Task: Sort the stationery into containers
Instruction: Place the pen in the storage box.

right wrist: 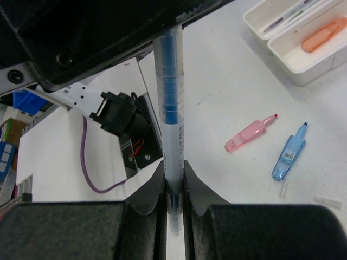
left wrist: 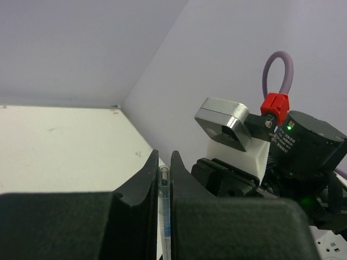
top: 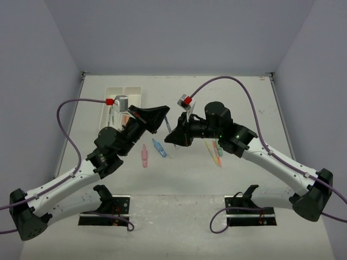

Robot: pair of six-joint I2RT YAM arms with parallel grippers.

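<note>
Both hands grip one thing between them: a blue pen [top: 168, 126] with a clear barrel, held in the air above the middle of the table [top: 179, 187]. The left hand [top: 162, 120] has its fingers pressed tight on one end. In the left wrist view the pen's tip just shows in the narrow slot between them. The right hand [right wrist: 172, 174] is loosening its hold on the other end, and from its own camera the barrel rises straight from its fingertips into the black body of the left hand. The two hands stand nearly nose to nose, with only a short stretch of pen between them.

Below them on the table lie one pink piece [top: 144, 156] and one blue piece [top: 159, 147], close together but not touching. To the right is a small cluster of slim markers [top: 214, 151] — yellow, orange and green — lying too close together to count. The right wrist view also shows two tiny clear bits [right wrist: 283, 188] near the blue piece.

The two white trays [top: 115, 93] sit joined side by side at the far left. One holds a single orange piece [right wrist: 323, 36]; the other holds thin pens [right wrist: 287, 16], at least two.

The table is white, set in a corner of pale lilac-grey walls. Purple cables [top: 68, 116] loop from both arms.
</note>
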